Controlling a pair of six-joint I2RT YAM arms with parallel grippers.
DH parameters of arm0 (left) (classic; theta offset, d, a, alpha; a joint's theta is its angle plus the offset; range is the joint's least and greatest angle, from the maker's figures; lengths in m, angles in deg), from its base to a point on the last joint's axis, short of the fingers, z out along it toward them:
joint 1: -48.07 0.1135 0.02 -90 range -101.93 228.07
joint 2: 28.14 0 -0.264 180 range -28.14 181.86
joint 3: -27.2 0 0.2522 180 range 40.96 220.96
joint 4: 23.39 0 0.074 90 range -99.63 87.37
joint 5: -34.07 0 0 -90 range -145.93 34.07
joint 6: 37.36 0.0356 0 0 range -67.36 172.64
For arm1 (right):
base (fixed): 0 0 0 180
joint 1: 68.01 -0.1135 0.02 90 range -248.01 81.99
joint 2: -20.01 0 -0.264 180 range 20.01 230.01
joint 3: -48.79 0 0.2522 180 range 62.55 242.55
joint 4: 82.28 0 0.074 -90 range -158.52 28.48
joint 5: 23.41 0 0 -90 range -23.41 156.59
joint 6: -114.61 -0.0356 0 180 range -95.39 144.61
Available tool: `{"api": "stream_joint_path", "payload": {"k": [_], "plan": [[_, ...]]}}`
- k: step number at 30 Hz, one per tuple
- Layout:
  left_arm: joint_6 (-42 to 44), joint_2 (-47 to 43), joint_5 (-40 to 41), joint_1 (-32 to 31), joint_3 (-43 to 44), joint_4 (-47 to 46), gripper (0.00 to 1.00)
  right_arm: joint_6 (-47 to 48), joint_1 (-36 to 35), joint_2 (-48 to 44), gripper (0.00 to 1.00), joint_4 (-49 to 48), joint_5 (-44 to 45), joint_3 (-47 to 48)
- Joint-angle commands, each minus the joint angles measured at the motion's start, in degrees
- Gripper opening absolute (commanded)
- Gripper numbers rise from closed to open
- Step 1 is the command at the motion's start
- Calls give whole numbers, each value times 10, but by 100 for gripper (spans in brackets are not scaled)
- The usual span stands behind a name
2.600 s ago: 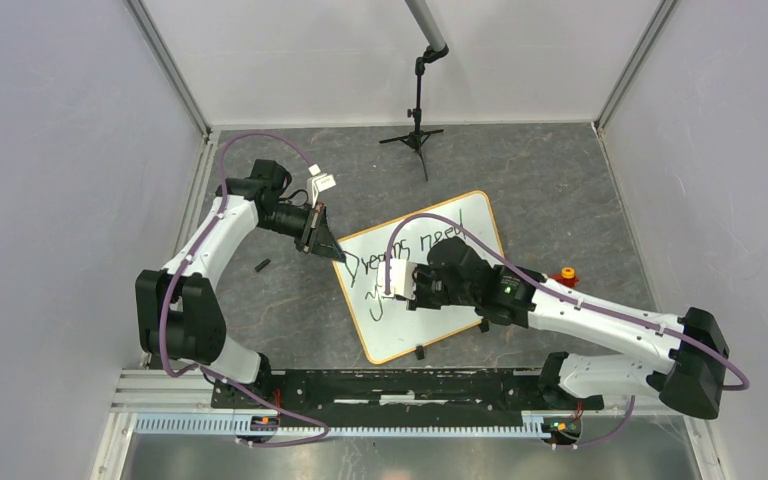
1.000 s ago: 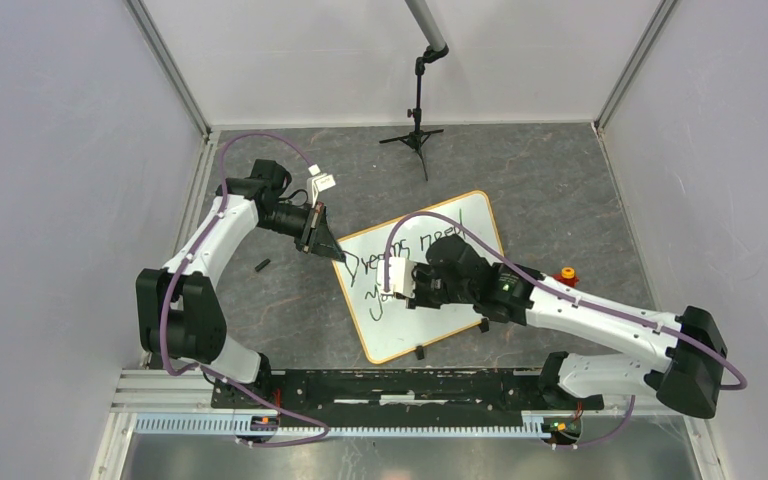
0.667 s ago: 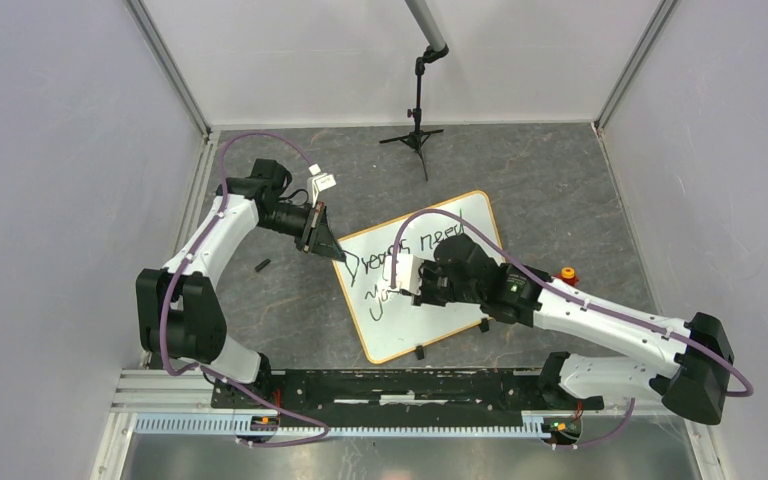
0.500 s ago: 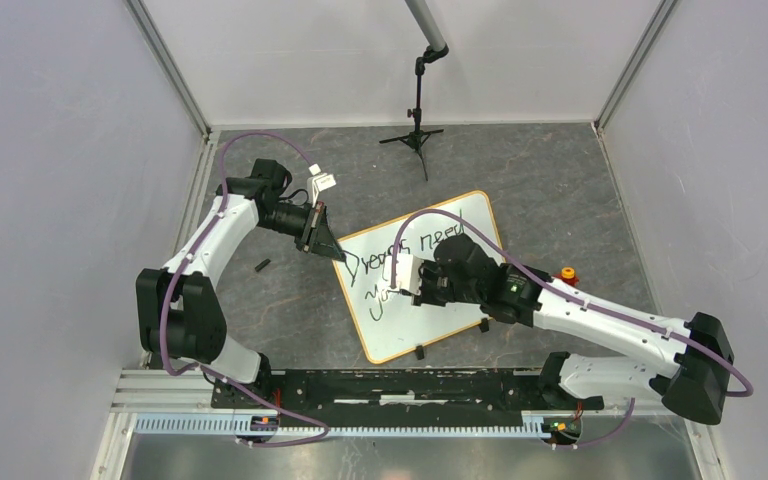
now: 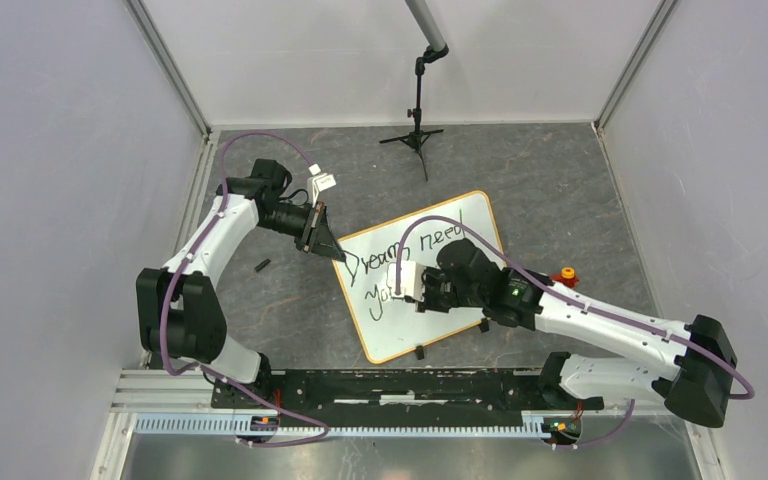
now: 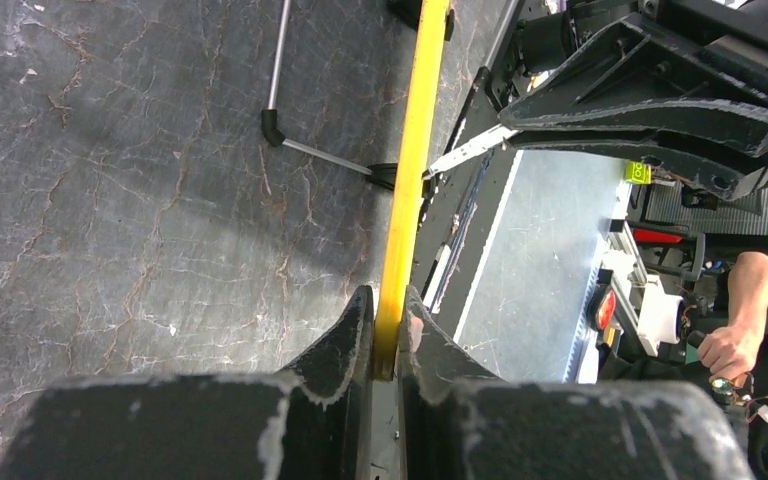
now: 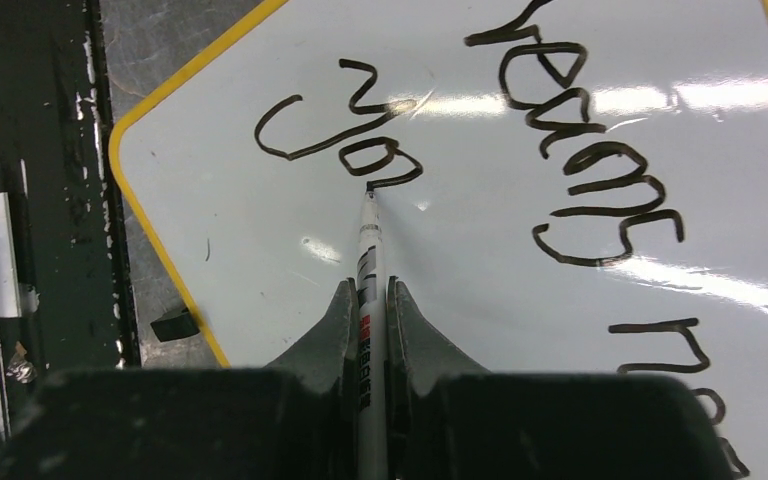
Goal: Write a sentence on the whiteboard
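The whiteboard [image 5: 410, 335] lies tilted on the grey table, its rim yellow-orange. My left gripper [image 5: 335, 250] is at its left corner. In the left wrist view that gripper [image 6: 387, 295] is shut on the board's yellow edge [image 6: 415, 150]. The sentence [image 5: 400, 258] reads "Dreams need", with "yo" below it. My right gripper [image 7: 370, 283] is shut on a white marker [image 7: 371, 250]. The marker's black tip touches the whiteboard [image 7: 480, 290] at the bottom of the "o" of "yo" [image 7: 350, 145]. From above, the right gripper [image 5: 402, 288] hovers over the second line.
A black tripod stand [image 5: 418, 130] rises at the back. A small black cap [image 5: 262, 266] lies left of the board, and a red-orange toy [image 5: 565, 275] sits to its right. Black clips [image 5: 419, 352] [image 7: 175, 323] sit at the board's near edge. The black rail [image 5: 410, 385] spans the front.
My right gripper has shifted slightly right over the board with the marker, and the second line has grown to "yo". The left arm has stayed still on the rim.
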Motion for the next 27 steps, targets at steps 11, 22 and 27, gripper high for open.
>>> {"api": "stream_joint_path", "payload": {"k": [11,22,27], "plan": [[6,11,29,-5,18,-15,3,17,15,-12,0,32,32,9],[8,12,30,-6,19,-14,2,3,35,-5,0,7,42,32],[7,16,29,-6,20,-15,2,-2,37,0,0,2,41,38]]}}
